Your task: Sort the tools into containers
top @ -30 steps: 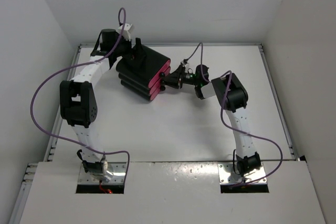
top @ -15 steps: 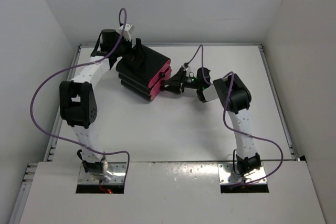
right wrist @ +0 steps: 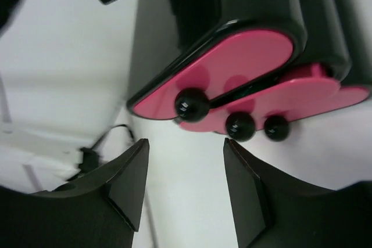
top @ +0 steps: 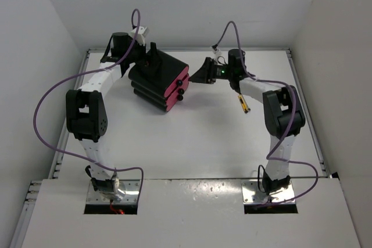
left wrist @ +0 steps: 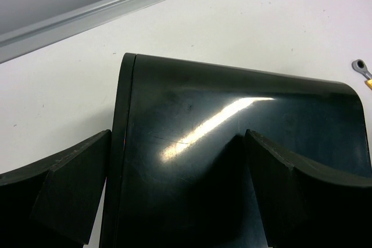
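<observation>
1 tool lies loose on the white table (top: 192, 143), to the right of the cabinet (top: 152, 76) and well apart from it. It is a yellow-handled tool (top: 243, 104) with, seen only in the left wrist view, a silver ring end. No other tool shows, and what the drawers hold cannot be told, so at least this 1 is left to sort and the job reads as unfinished. The 3 drawers (right wrist: 232, 65) face the right arm. All look shut or nearly so, though the middle one seems to sit a little proud of the other 2.

The left gripper (left wrist: 178, 137) rests spread wide over the cabinet's top, clamping nothing. 1 finger (left wrist: 70, 178) hangs past an edge and the other lies over the lid, likely steadying the box. The right gripper (right wrist: 185, 146) hovers near the drawer fronts, fingers parted with nothing between them, touching no knob.

The cabinet is glossy black plastic with rounded corners, its top finely scratched and catching a streak of glare. The drawer fronts are smooth magenta-pink with rounded ends, each with 1 shiny round black knob (right wrist: 192, 104). Both grippers' fingers are matte black and faintly grainy.
</observation>
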You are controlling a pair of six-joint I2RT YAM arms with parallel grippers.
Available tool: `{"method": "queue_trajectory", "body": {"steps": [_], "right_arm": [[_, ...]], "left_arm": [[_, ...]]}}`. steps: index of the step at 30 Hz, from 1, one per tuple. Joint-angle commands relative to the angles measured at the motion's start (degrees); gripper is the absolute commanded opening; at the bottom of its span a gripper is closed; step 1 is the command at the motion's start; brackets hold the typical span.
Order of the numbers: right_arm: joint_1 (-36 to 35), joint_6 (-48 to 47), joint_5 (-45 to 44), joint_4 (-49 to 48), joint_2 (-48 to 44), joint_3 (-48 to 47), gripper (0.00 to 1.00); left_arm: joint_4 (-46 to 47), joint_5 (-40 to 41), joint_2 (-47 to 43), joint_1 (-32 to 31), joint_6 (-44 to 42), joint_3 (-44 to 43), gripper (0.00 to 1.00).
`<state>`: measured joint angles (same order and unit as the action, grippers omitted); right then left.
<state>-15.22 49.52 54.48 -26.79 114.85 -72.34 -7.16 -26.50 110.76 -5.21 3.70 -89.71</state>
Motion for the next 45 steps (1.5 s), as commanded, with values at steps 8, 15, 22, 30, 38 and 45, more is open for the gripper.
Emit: {"method": "queue_trajectory", "body": {"steps": [8, 15, 22, 30, 38, 45], "right_arm": [[-4.1, -43.9, -15.2, 36.4, 1.7, -17.8, 0.53], [-5.8, -50.4, -16.7, 44.3, 6.6, -28.0, 0.53], [-9.0, -52.9, -15.6, 47.7, 7.7, -29.4, 0.53], [-9.6, -54.5, -14.4, 47.7, 5.9, -28.7, 0.53], [-10.2, -55.8, -15.2, 47.7, 2.1, -27.9, 0.53], [-12.4, -55.2, -16.6, 48.3, 2.2, -31.4, 0.54]], "left_arm": [[-21.6, 5.4, 6.7, -1.4, -6.4, 6.5, 0.99], [-21.6, 5.4, 7.3, -1.4, -6.4, 5.4, 0.99], [-21.6, 5.9, 7.3, -1.4, -6.4, 5.4, 0.99], [-21.6, 5.9, 7.8, -1.4, -7.0, 5.4, 0.99], [-21.6, 5.9, 8.3, -1.4, -7.0, 5.4, 0.99], [-21.6, 5.9, 8.3, -1.4, -7.0, 5.4, 0.99]]}}
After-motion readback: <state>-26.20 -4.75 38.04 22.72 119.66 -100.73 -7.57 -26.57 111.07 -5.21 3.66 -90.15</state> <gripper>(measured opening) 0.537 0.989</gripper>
